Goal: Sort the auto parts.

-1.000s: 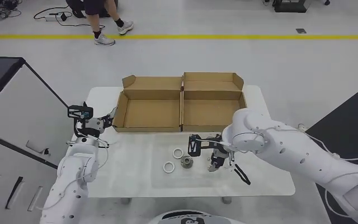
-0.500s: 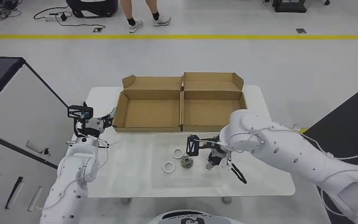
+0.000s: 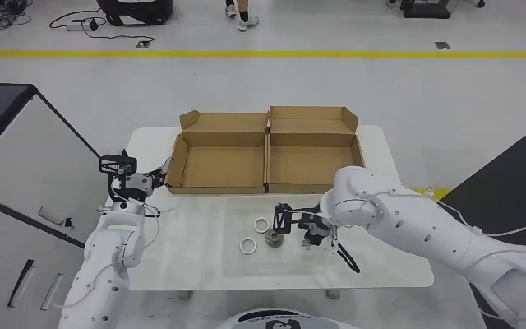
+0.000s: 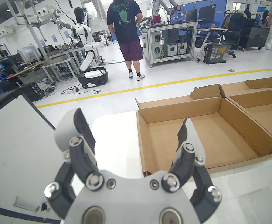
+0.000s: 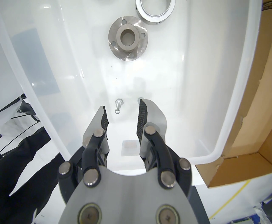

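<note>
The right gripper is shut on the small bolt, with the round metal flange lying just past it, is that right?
Not quite. The right gripper is open, not shut on the bolt: the bolt lies free between its spread fingertips, as the right wrist view shows. The flange does lie just past it.

The metal ring (image 5: 155, 20) is cut off by the edge; a small metal part (image 5: 139, 99) lies mostly hidden behind a finger (image 5: 142, 118) of the right gripper (image 5: 122, 109).
</note>
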